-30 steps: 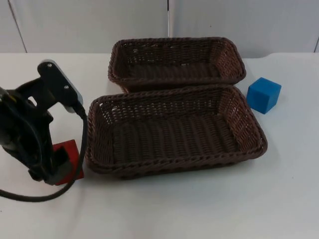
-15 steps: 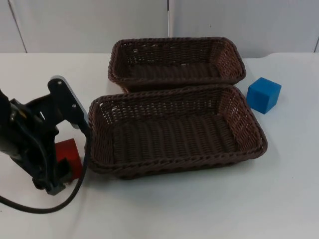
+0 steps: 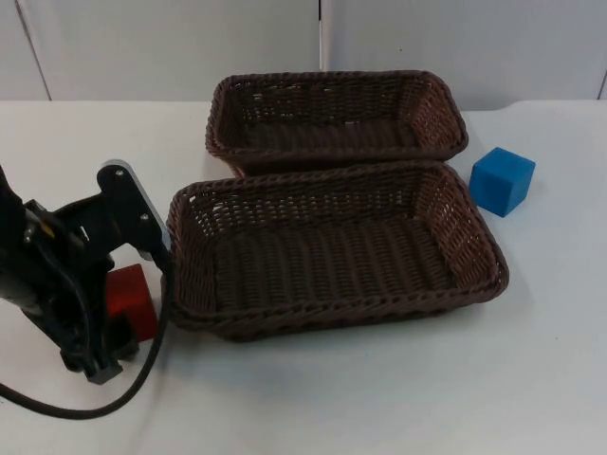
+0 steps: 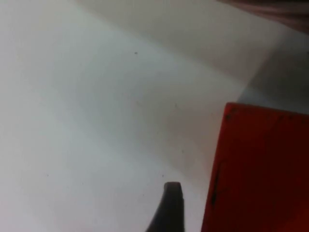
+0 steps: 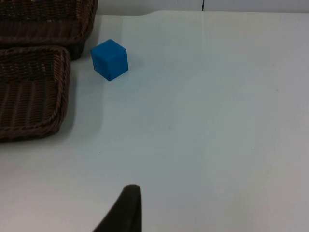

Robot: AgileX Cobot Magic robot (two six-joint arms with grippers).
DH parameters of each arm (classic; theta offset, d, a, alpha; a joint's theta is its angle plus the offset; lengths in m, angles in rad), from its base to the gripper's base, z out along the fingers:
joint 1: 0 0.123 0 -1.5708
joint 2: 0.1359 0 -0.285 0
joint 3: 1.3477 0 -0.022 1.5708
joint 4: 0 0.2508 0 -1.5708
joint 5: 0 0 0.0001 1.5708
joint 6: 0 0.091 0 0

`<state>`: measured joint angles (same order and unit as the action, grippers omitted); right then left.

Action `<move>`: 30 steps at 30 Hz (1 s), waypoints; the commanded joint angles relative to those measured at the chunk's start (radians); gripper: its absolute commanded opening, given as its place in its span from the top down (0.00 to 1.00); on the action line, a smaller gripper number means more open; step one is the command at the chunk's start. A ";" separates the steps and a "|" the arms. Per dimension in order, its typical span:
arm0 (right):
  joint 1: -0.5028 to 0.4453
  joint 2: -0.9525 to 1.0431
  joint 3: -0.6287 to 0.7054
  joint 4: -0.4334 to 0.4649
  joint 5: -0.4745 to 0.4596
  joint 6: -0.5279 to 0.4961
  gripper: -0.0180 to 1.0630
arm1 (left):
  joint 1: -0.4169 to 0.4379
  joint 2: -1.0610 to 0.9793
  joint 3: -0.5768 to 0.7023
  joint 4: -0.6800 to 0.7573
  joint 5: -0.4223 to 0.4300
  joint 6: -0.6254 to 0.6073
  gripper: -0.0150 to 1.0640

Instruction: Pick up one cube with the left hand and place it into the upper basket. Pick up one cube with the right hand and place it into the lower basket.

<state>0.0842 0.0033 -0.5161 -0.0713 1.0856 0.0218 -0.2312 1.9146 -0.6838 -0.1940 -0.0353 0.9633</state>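
A red cube (image 3: 127,296) lies on the white table just left of the lower basket (image 3: 334,315). My left gripper (image 3: 106,343) is low over this cube and open; one black fingertip (image 4: 172,203) stands a little apart from the side of the red cube (image 4: 260,169), and the arm hides part of the cube from above. A blue cube (image 3: 501,180) sits to the right of both baskets, also seen as the blue cube (image 5: 110,59) from the right wrist. My right gripper (image 5: 126,210) waits some way off from it. The upper basket (image 3: 337,78) holds nothing.
The two brown wicker baskets stand close together, the upper basket (image 5: 48,19) near the grey partition wall and the lower basket (image 5: 29,92) in front of it. White table stretches in front of the baskets and around the blue cube.
My left gripper has come down and toward the table's front edge, closing in on the red cube. The cubes and baskets have not moved.
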 commanded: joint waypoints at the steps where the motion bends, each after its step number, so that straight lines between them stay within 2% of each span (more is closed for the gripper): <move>1: -0.006 -0.003 0.000 0.004 -0.007 -0.009 0.01 | -0.007 0.003 -0.002 0.004 -0.006 0.000 0.43; 2: -0.006 -0.003 0.000 0.004 -0.007 -0.009 0.01 | -0.007 0.003 -0.002 0.004 -0.006 0.000 0.43; 4: -0.006 -0.003 0.000 0.004 -0.007 -0.009 0.01 | -0.007 -0.003 -0.002 -0.003 0.016 0.000 0.65; 5: -0.006 -0.003 0.000 0.004 -0.007 -0.009 0.01 | -0.007 -0.023 -0.002 -0.003 0.071 0.000 0.81; 6: -0.006 -0.003 0.000 0.004 -0.007 -0.009 0.01 | -0.007 -0.040 -0.002 -0.003 0.109 0.000 0.93; 7: -0.006 -0.003 0.000 0.004 -0.007 -0.009 0.01 | -0.007 -0.040 -0.002 -0.003 0.109 0.000 0.93; 8: -0.006 -0.003 0.000 0.004 -0.007 -0.009 0.01 | -0.007 -0.061 -0.002 -0.003 0.140 -0.002 0.99; 10: -0.006 -0.003 0.000 0.004 -0.007 -0.009 0.01 | -0.007 -0.103 -0.002 -0.011 0.202 -0.033 0.99; 12: -0.006 -0.003 0.000 0.004 -0.007 -0.009 0.01 | -0.007 -0.126 -0.002 -0.012 0.227 -0.053 0.99; 15: -0.006 -0.003 0.000 0.004 -0.007 -0.009 0.01 | -0.007 -0.204 -0.002 -0.005 0.366 -0.102 0.99; 16: -0.006 -0.003 0.000 0.004 -0.007 -0.009 0.01 | -0.007 -0.204 -0.002 -0.005 0.366 -0.102 0.99; 19: -0.006 -0.003 0.000 0.004 -0.007 -0.009 0.01 | -0.007 -0.274 -0.002 -0.007 0.451 -0.121 0.99; 21: -0.006 -0.003 0.000 0.004 -0.007 -0.009 0.01 | -0.007 -0.301 -0.002 -0.009 0.459 -0.142 0.99; 24: -0.006 -0.003 0.000 0.004 -0.007 -0.009 0.01 | -0.007 -0.403 -0.002 -0.009 0.469 -0.256 0.99; 30: -0.006 -0.003 0.000 0.004 -0.007 -0.009 0.01 | -0.007 -0.553 -0.002 -0.009 0.463 -0.341 0.99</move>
<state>0.0842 0.0033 -0.5161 -0.0713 1.0856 0.0218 -0.2312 1.4184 -0.6834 -0.1940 0.4307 0.6553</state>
